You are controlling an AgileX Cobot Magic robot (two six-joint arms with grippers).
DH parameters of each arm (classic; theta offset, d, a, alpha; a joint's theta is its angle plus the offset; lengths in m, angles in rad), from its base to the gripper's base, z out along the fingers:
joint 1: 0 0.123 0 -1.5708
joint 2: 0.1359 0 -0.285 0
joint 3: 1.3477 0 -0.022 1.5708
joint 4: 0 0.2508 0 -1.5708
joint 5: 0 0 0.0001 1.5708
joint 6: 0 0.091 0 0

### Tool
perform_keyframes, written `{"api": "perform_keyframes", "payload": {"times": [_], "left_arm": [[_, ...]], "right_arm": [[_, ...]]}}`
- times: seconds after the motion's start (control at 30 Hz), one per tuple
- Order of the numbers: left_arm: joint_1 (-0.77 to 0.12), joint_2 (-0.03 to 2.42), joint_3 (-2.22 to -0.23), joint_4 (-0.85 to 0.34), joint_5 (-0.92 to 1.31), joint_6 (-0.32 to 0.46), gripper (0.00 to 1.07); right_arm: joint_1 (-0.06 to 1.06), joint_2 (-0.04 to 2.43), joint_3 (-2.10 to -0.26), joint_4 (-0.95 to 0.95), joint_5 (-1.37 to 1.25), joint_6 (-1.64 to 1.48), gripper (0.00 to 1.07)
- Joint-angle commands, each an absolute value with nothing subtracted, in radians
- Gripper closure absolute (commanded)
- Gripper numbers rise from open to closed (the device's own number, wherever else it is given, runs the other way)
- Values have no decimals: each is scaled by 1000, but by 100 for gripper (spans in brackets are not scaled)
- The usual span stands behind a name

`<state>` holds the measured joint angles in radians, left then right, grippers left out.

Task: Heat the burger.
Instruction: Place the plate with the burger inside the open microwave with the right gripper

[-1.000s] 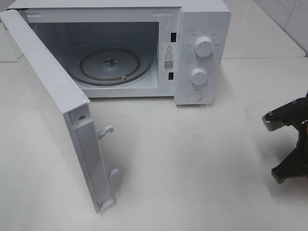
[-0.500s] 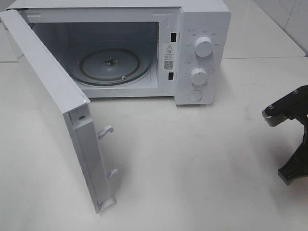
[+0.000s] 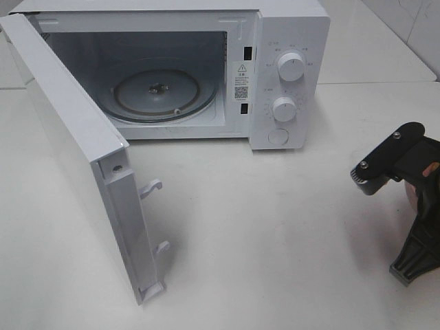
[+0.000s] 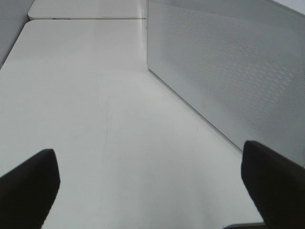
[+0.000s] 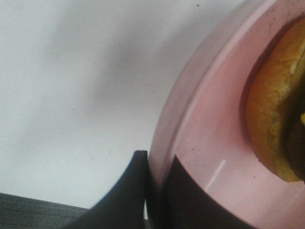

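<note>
From above, the microwave stands open, its turntable bare. The right arm has moved a little inward over the table, so I think the carrying has begun. Left wrist: the left fingers are spread wide and hold nothing. Right wrist: the right fingers pinch the rim of the pink plate, and the burger sits on it.
</note>
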<state>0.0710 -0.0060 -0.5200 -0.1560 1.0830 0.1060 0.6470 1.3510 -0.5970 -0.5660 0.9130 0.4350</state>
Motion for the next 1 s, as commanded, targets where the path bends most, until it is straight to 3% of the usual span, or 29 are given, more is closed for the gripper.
{"api": "perform_keyframes", "payload": {"times": [0.03, 1.0], "left_arm": [[74, -24, -517, -158, 1070, 103, 10], [74, -24, -517, -158, 1070, 103, 10]], "right_arm": [[717, 1333, -593, -618, 969, 418, 107], [1100, 1333, -593, -676, 961, 271, 107]]}}
